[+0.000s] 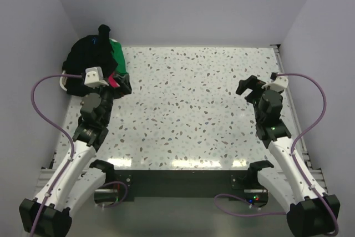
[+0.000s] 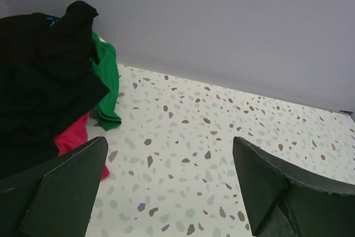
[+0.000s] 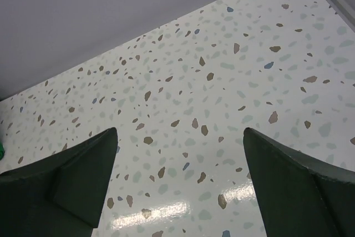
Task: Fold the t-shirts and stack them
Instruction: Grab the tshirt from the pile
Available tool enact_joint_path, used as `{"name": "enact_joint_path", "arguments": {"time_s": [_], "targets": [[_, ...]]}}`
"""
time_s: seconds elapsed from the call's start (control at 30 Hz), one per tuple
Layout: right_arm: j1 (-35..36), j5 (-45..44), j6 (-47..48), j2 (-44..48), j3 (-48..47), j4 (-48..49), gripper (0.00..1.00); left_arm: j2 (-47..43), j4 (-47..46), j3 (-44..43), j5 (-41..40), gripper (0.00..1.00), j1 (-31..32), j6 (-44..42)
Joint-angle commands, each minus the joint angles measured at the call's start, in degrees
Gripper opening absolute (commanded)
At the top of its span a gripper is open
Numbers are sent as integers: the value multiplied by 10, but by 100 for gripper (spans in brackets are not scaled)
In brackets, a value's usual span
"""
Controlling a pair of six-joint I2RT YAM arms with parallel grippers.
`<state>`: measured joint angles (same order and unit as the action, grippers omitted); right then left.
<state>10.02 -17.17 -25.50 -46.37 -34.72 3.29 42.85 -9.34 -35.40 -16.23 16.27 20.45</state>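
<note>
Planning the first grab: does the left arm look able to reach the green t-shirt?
Probably yes: the open left pincer hangs beside the pile, and the green t-shirt shows an uncovered edge, nothing between them.

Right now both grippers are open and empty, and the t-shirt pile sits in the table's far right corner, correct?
No: the t-shirt pile sits in the far left corner, as the top external view shows. The left gripper and right gripper are indeed open and empty.

The t-shirts lie crumpled in a far-left heap, black on top, green and pink-red beneath.
</note>
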Motion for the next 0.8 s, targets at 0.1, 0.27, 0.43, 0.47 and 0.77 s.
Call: {"name": "enact_joint_path", "arguments": {"time_s": [0.1, 0.27, 0.43, 0.47, 0.77], "targets": [[-1, -16, -9, 3, -27, -5, 99, -1, -36, 14, -44, 100, 2, -11], [0, -23, -6, -1, -45, -13, 99, 51, -71, 19, -81, 100, 1, -61], [-1, -8, 4, -36, -97, -47, 99, 190, -33, -104, -77, 100, -45, -97], [-1, -5, 5, -40, -104, -61, 99, 209, -25, -122, -63, 100, -61, -97], [0, 7, -1, -43, -91, -68, 99, 430, -46, -298, -85, 100, -152, -139]]}}
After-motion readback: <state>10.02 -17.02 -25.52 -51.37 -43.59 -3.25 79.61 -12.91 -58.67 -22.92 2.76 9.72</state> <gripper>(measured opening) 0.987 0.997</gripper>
